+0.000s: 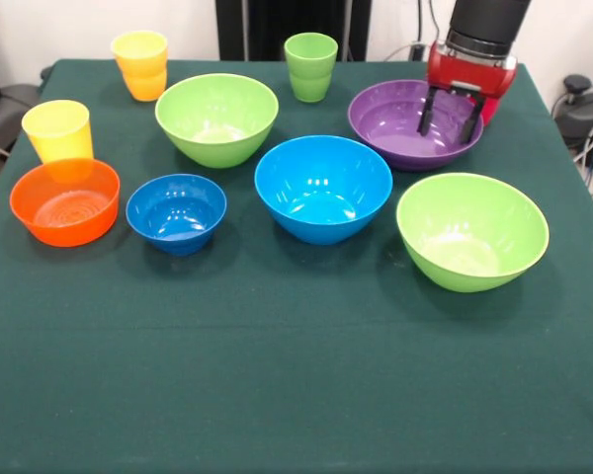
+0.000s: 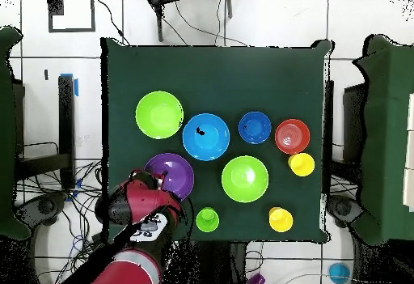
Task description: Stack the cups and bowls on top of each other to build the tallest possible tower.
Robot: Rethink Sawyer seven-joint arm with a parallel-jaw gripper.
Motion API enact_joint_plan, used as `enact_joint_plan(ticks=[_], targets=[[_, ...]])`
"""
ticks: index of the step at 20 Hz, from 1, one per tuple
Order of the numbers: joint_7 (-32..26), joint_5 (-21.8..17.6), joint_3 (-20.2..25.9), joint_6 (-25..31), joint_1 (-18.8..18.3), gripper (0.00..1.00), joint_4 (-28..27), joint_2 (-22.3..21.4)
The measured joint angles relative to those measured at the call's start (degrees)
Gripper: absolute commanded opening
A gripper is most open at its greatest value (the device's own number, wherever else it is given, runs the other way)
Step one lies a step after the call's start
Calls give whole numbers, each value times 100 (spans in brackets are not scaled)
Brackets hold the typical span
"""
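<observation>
- Nearest the front camera sits one large light green bowl [image 1: 472, 231], upright on the green table [image 1: 277, 395], at the right of that view.
- Beside it, toward the middle, stands the large blue bowl [image 1: 323, 188], with the small blue bowl [image 1: 177, 212] and the small orange bowl [image 1: 65, 201] in a rough row further left, each apart from its neighbour.
- Behind the orange bowl, just touching its far rim in the front view, a yellow cup [image 1: 57, 131] stands upright.
- Further back is the second large light green bowl [image 1: 217, 118], between an orange-yellow cup and a light green cup [image 1: 310, 66].
- At the far right rests the wide purple bowl [image 1: 413, 123].
- Over its right side hangs the gripper [image 1: 451, 115]: its two dark fingers [image 1: 427, 112] are spread apart, reaching down into the bowl's hollow, with nothing held between them. Whether a tip touches the bowl's inner wall I cannot tell.
- Overhead, the red arm [image 2: 133, 208] reaches to the purple bowl's edge nearest the robot.
- No bowl rests in another; every bowl stands singly.
</observation>
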Motion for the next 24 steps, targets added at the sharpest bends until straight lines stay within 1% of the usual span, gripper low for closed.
enact_joint_plan(ticks=[9, 17, 24], targets=[[0, -1, -36, 0, 15, 100, 2, -199], [0, 41, -160, 0, 124, 100, 2, -329], [0, 331, -241, 1, 347, 100, -75, -250]])
